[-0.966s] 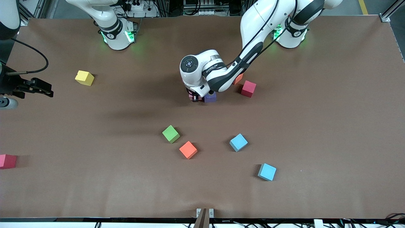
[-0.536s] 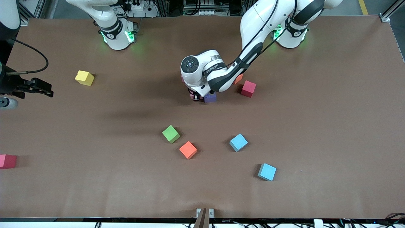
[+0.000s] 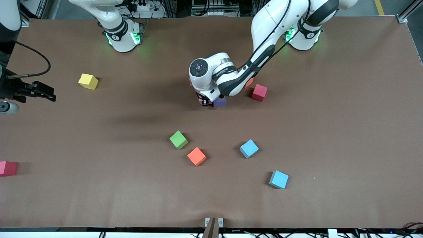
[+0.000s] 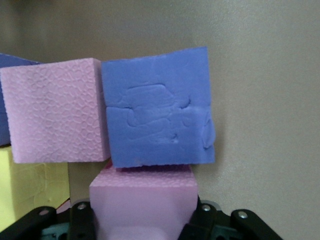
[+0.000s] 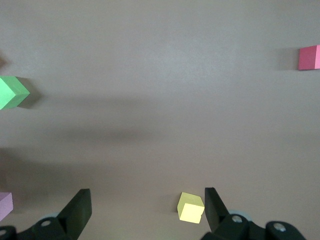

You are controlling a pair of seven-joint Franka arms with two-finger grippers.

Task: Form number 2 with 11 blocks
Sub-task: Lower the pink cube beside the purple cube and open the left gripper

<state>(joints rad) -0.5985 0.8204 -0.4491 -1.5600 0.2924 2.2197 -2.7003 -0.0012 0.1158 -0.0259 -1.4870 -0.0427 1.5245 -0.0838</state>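
Note:
My left gripper [image 3: 205, 101] is low at mid-table, shut on a pink block [image 4: 142, 197]. The held block touches a purple block [image 4: 157, 107] that sits beside another pink block [image 4: 55, 117]. In the front view the wrist hides most of this cluster, and only the purple block [image 3: 220, 102] and bits of pink peek out. Loose blocks lie nearer the front camera: green [image 3: 178, 139], orange [image 3: 196, 156] and two light blue [image 3: 249, 148] [image 3: 279, 179]. A yellow block [image 3: 88, 81] lies toward the right arm's end. My right gripper [image 5: 147, 210] hangs open over that end, holding nothing.
A red cube [image 3: 259, 92] sits beside the left arm's wrist, with an orange block [image 3: 249, 82] half hidden next to it. Another red cube [image 3: 7, 168] lies at the table edge at the right arm's end. A grey bracket [image 3: 213, 222] marks the front edge.

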